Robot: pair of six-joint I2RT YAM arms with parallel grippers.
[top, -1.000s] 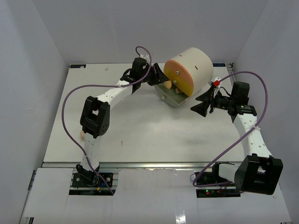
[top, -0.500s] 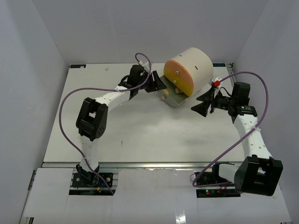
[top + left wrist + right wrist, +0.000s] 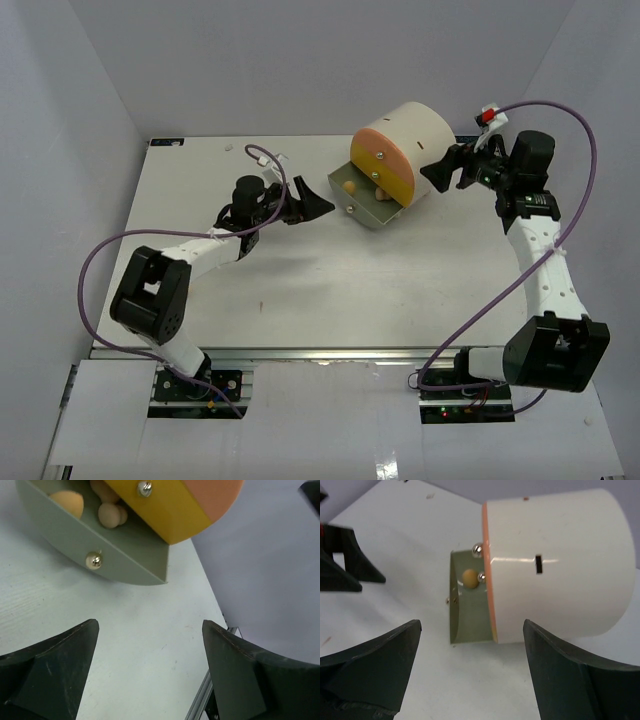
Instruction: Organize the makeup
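Observation:
The makeup in view is peach sponges. Sponges lie in the open grey-green drawer [image 3: 372, 212] of the cream cylinder [image 3: 420, 135]. The left wrist view shows two sponges [image 3: 67, 502] [image 3: 111, 514] inside that drawer [image 3: 125, 555], behind its gold knob [image 3: 93, 560]. My left gripper [image 3: 316, 203] [image 3: 149, 626] hangs open and empty just left of the drawer. My right gripper [image 3: 432, 175] [image 3: 470, 626] is open and empty at the cylinder's right side, facing the cylinder [image 3: 560, 565], with one sponge [image 3: 469, 577] visible in the drawer [image 3: 467, 615].
The cylinder's orange-yellow front [image 3: 383, 165] sits above the pulled-out drawer. White walls enclose the table on three sides. A metal rail [image 3: 330, 352] runs along the near edge, and purple cables loop from both arms.
My left gripper has drawn back leftward from the drawer and opened wide. My right gripper has swung up and back to the cylinder's right side and opened a little more.

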